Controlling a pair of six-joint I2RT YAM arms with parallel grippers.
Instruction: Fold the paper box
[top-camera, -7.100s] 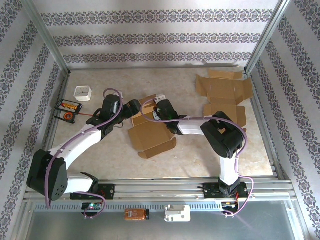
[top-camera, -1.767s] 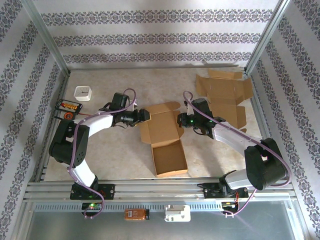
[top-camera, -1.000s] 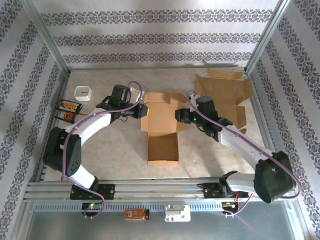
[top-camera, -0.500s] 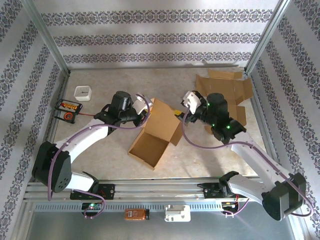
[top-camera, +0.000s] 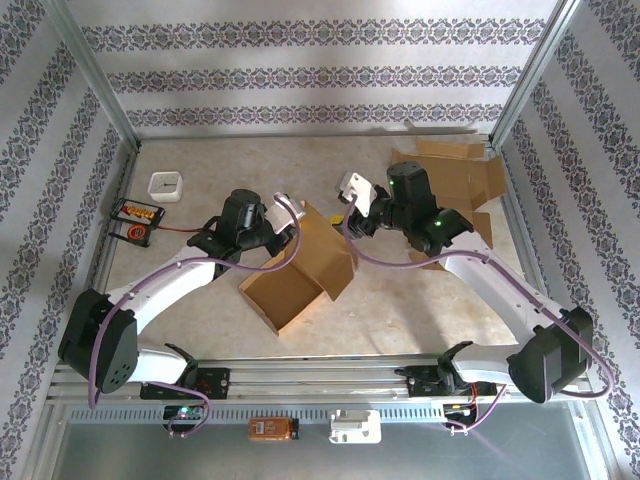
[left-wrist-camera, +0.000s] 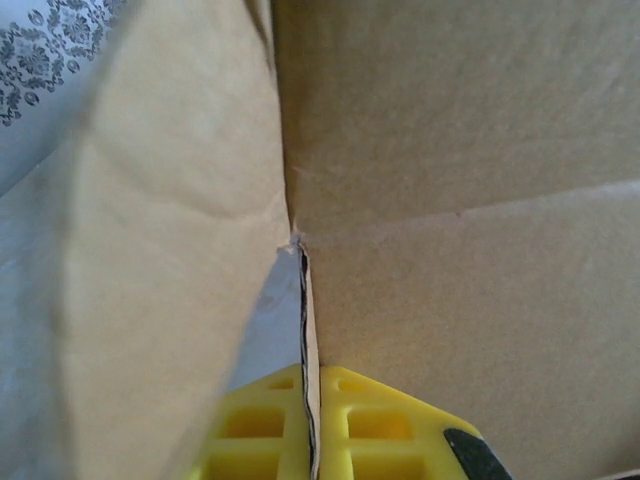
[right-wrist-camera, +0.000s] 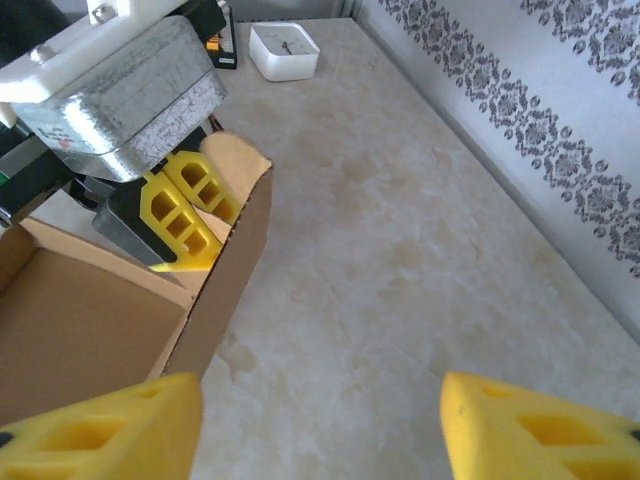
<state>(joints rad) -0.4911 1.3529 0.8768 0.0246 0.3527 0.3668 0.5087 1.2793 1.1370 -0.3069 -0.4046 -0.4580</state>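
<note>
The box (top-camera: 296, 270) is no longer square to the table's near edge, as it was a second ago. It is now swung round and tipped, so that its open tray is turned toward the near left and the tall panel behind it is raised on the far right side. It sits at the middle of the table, between the two arms, and one low corner appears to be resting on the surface, though this cannot be confirmed.

The left gripper (right-wrist-camera: 190, 212) is now clamped on the box's far wall. In the left wrist view a cardboard edge is seen pinched tight between the yellow pads, right at a fold corner.

The right gripper (right-wrist-camera: 320, 432), which was pressed against the box's right flank a second ago, is now open and moving in toward the box. Its fingers are spread wide, nothing is held between them, and mostly bare table is seen past them.

The walls are judged to be already raised, and the box has been handed wholly to the left arm. The lid panel is not yet closed over the tray. The right gripper is probably being moved in so that this panel can be reached from a new side. The spare blanks (top-camera: 450, 185) at the far right are left untouched.
</note>
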